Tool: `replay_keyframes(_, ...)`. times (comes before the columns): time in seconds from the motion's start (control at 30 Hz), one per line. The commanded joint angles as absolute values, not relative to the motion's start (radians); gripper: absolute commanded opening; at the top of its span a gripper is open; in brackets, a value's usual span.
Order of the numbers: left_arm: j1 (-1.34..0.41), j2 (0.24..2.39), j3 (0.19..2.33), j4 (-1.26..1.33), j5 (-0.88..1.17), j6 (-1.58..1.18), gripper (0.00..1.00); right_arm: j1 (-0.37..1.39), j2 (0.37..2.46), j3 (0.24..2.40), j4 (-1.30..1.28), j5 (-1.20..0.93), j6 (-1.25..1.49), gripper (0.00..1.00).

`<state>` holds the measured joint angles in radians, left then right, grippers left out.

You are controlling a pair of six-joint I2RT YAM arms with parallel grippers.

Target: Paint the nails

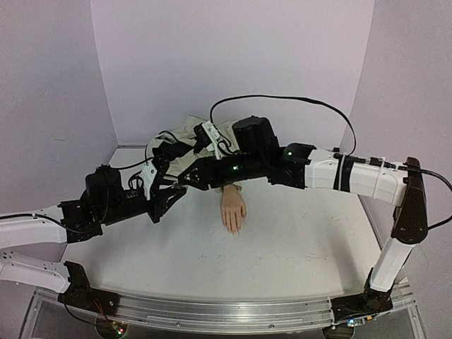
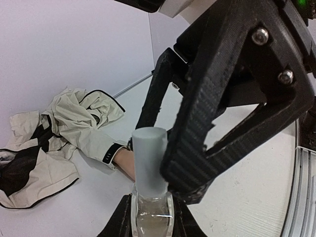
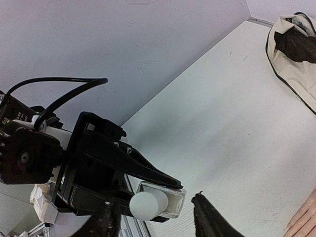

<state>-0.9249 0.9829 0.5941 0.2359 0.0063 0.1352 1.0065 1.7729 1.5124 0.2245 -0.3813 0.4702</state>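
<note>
My left gripper (image 2: 152,217) is shut on a small clear glass bottle (image 2: 152,210) with a pale grey-white cap (image 2: 149,158), held upright above the table. The right gripper (image 3: 153,202) is open, its fingers (image 3: 210,217) straddling the cap (image 3: 145,205); a gap shows on one side. In the top view both grippers meet left of centre, the left (image 1: 164,205) and the right (image 1: 185,181), and the bottle is hidden between them. The peach mannequin hand (image 1: 233,210) lies palm down at mid-table, apart from both grippers. Its nails are too small to make out.
The hand's cream sleeve with a dark cuff (image 2: 109,153) runs back into a crumpled cream and black garment (image 1: 185,134) by the far wall. The right arm (image 1: 318,169) stretches across above the hand's wrist. A metal rail (image 1: 226,311) edges the table's near side.
</note>
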Motion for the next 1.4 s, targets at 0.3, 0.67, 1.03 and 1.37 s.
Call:
replay_keyframes(0.3, -0.937, 0.954, 0.610, 0.287, -0.005, 0.133, 0.00, 1.026, 1.795, 1.570, 0.264, -0.394, 0.476, 0.02)
replay_keyframes(0.67, -0.933, 0.946, 0.625, 0.280, 0.541, 0.073, 0.00, 1.027, 1.688, 1.391, 0.238, -1.042, -0.145, 0.00)
replay_keyframes(1.03, -0.933, 0.953, 0.637, 0.281, 0.448, 0.048, 0.00, 1.033, 1.621, 1.298, 0.273, -0.856, -0.077, 0.56)
replay_keyframes(1.37, -0.935, 0.947, 0.621, 0.265, 0.295, 0.125, 0.00, 1.031, 1.588, 1.326, 0.226, -0.494, 0.225, 0.90)
